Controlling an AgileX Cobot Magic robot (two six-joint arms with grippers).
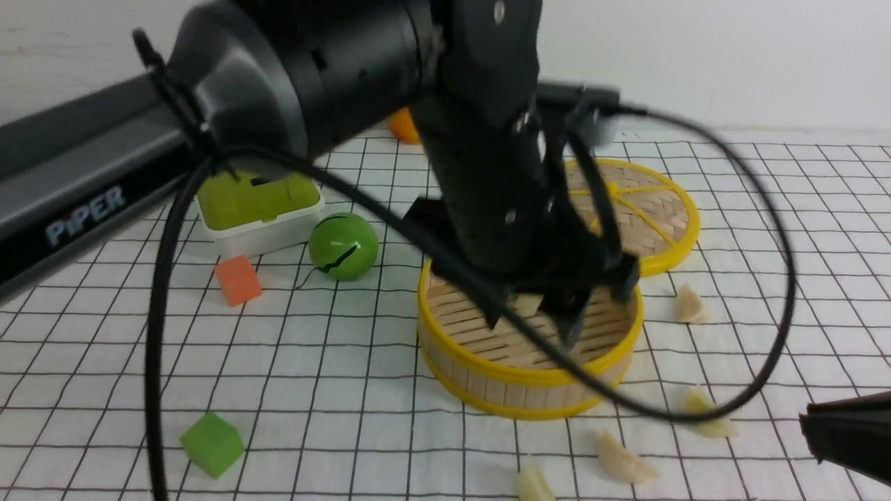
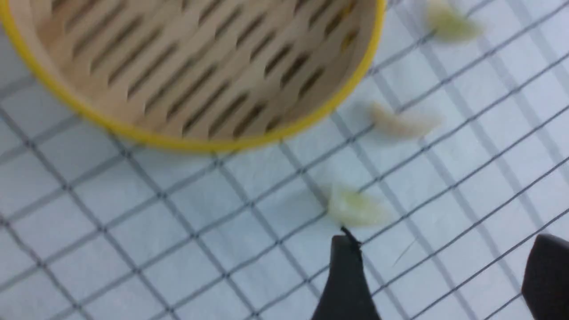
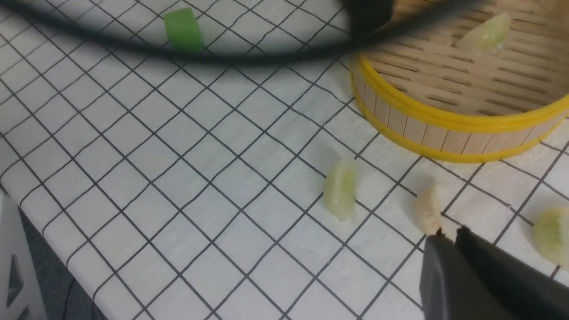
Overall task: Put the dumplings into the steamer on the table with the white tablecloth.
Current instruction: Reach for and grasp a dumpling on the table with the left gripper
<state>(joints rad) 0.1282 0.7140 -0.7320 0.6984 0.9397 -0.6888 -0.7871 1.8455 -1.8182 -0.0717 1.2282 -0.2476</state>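
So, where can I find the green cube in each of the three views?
Front view: the green cube lies near the robot's side, left of the steamer.
Left wrist view: not in it.
Right wrist view: the green cube sits just beyond the blurred black cable, apart from the steamer.
Shared landmark: the steamer's yellow rim, in all three.

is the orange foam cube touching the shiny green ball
Apart. The front view shows gridded white cloth between the orange foam cube and the shiny green ball.

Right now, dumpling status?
Left gripper open, right gripper shut, both empty. One pale crescent dumpling in yellow-rimmed bamboo steamer, four on gridded cloth. Black cable hangs across steamer.
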